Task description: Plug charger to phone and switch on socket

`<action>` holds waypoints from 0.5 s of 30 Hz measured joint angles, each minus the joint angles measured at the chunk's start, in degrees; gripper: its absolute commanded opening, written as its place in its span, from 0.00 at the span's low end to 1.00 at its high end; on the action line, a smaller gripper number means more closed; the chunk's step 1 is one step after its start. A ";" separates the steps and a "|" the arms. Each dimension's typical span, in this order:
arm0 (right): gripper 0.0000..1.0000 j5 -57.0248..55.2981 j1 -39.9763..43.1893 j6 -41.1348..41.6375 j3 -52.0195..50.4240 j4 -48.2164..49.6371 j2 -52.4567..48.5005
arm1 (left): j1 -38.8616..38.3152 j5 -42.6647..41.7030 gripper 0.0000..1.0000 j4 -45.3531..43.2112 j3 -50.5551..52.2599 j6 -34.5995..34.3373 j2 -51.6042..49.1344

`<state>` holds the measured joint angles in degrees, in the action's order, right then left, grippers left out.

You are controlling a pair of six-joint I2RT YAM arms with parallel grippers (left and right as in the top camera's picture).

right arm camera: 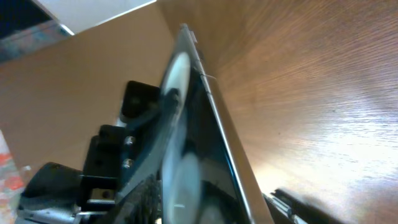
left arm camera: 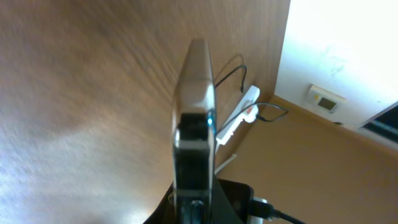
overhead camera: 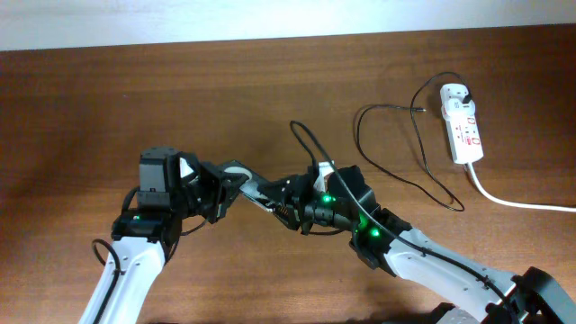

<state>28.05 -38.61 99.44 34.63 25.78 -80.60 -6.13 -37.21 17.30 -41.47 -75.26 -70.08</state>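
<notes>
The phone (overhead camera: 261, 192) is held edge-up above the table's middle, between both grippers. My left gripper (overhead camera: 225, 184) is shut on its left part. My right gripper (overhead camera: 297, 214) is opening around its right part. In the left wrist view the phone (left arm camera: 194, 112) stands edge-on in my jaws (left arm camera: 194, 214). In the right wrist view it (right arm camera: 205, 143) fills the centre between my fingers (right arm camera: 211, 214), with its white round patches showing. The charger cable (overhead camera: 389, 107) loops from the socket (overhead camera: 462, 121) towards the right gripper. Its connector tip is hidden.
The socket's thick white cord (overhead camera: 513, 202) runs off to the right edge. The socket (left arm camera: 239, 112) and the black cable (left arm camera: 229, 70) also show beyond the phone in the left wrist view. The left gripper's black body (right arm camera: 121, 149) shows beside the phone in the right wrist view.
</notes>
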 measured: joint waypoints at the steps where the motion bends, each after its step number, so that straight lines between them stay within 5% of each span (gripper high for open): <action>1: 0.59 -0.70 -0.13 -2.93 0.07 -2.91 0.00 | 0.33 1.73 0.00 0.04 0.00 4.13 0.00; 4: 0.78 -4.35 -0.13 -6.99 0.44 -12.02 0.13 | 5.77 5.14 0.00 3.13 0.02 15.96 -0.20; 6: 0.80 -8.37 -0.13 -10.14 0.48 -18.82 0.13 | 9.62 6.84 0.00 8.70 0.09 21.73 -0.33; 7: 0.97 -12.41 -0.13 -15.65 0.35 -22.69 0.13 | 10.34 6.27 0.00 11.47 0.11 25.11 -0.33; 11: 1.00 -24.30 -0.13 -24.57 0.55 -30.99 0.17 | 10.40 -2.19 0.00 12.17 0.13 34.16 -0.33; 15: 0.93 -34.29 1.68 -38.27 2.82 -40.24 0.17 | 10.40 -7.17 0.00 12.94 0.13 38.97 -0.33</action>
<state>-6.24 -36.93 61.17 37.45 -14.46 -80.42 4.27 -44.38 30.24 -41.34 -36.29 -70.41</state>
